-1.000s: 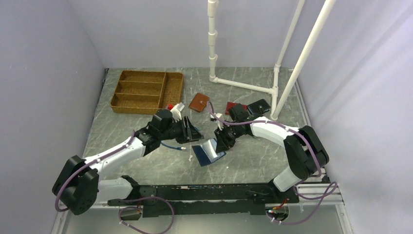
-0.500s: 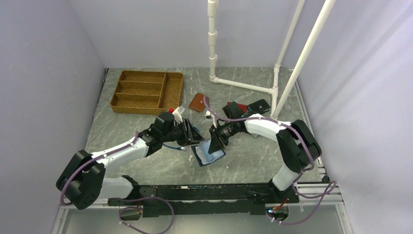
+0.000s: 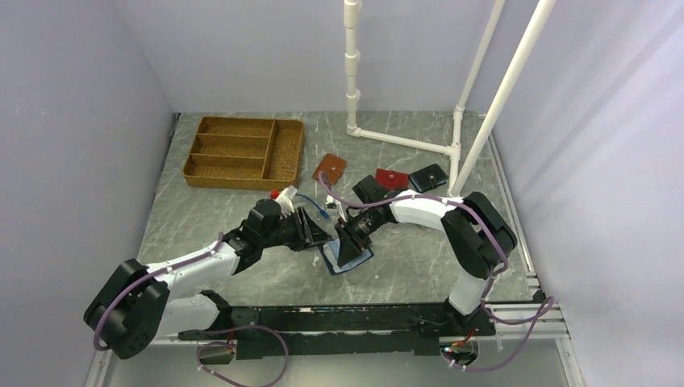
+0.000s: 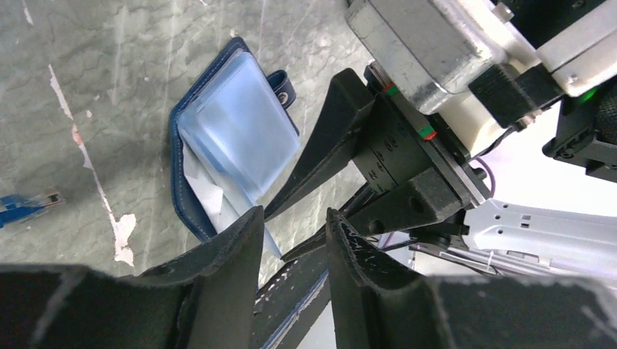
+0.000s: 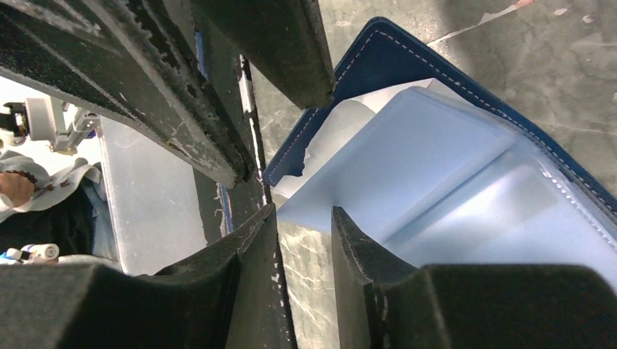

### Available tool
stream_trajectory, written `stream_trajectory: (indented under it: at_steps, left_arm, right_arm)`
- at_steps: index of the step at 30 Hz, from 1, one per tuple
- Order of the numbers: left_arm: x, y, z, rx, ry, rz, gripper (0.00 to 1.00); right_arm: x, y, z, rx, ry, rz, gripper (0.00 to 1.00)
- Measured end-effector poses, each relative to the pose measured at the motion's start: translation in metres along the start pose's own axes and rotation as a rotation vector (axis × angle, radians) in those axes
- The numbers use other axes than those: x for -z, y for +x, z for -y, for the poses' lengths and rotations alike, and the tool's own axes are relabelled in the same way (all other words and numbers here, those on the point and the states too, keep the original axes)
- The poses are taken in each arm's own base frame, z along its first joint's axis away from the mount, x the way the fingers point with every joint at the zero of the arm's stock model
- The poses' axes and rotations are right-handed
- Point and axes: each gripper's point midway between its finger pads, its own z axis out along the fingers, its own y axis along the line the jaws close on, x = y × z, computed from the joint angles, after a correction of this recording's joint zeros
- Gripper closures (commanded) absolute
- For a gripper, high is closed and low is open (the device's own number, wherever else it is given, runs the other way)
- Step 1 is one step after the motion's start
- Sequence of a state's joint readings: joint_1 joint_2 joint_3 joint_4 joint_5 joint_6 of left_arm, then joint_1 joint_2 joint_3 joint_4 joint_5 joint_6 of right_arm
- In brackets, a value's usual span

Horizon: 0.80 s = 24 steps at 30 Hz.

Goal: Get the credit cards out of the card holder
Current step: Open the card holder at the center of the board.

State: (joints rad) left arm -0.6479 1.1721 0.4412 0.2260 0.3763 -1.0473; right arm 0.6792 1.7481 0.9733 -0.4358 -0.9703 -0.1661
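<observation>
The card holder lies open on the table between my two grippers, navy outside with glossy light-blue sleeves. Torn white paper sticks out of its pocket under the sleeves, and its white edges also show in the right wrist view. My left gripper hovers at the holder's left edge, open, with nothing between its fingers. My right gripper reaches down over the holder, open. One fingertip sits at the sleeve's corner, with bare table in the gap.
A wicker tray stands at the back left. A tan wallet, a red wallet and a black one lie behind the grippers. A blue cable lies near them. White pipes rise at the back right.
The right gripper has swung left over the card holder, uncovering the red and black wallets, and its jaws have widened a little. The left gripper has come in to the holder's edge.
</observation>
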Motion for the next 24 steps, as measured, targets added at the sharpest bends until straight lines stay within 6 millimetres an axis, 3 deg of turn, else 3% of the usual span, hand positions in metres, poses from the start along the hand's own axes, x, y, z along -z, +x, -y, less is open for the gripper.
stream_trajectory:
  at_steps: [3, 6, 11, 16, 24]
  left_arm:
    - [0.000, -0.003, 0.006, 0.004, 0.030, 0.017, 0.63]
    - [-0.002, -0.008, 0.015, 0.003, 0.076, 0.036, 0.72]
    - [-0.007, -0.010, 0.025, 0.013, 0.136, 0.048, 0.83]
    - [-0.020, -0.002, 0.017, 0.042, 0.124, 0.020, 0.90]
    - [-0.033, 0.006, -0.004, 0.090, 0.071, -0.011, 0.93]
  right_arm:
    - [0.002, -0.001, 0.001, 0.017, 0.006, -0.004, 0.61]
    - [0.002, 0.000, 0.004, 0.027, 0.018, -0.010, 0.64]
    - [-0.005, 0.007, 0.011, 0.002, 0.012, -0.042, 0.84]
    - [-0.007, 0.012, 0.012, -0.013, 0.006, -0.059, 0.93]
    - [-0.006, 0.011, 0.013, -0.015, 0.009, -0.055, 0.91]
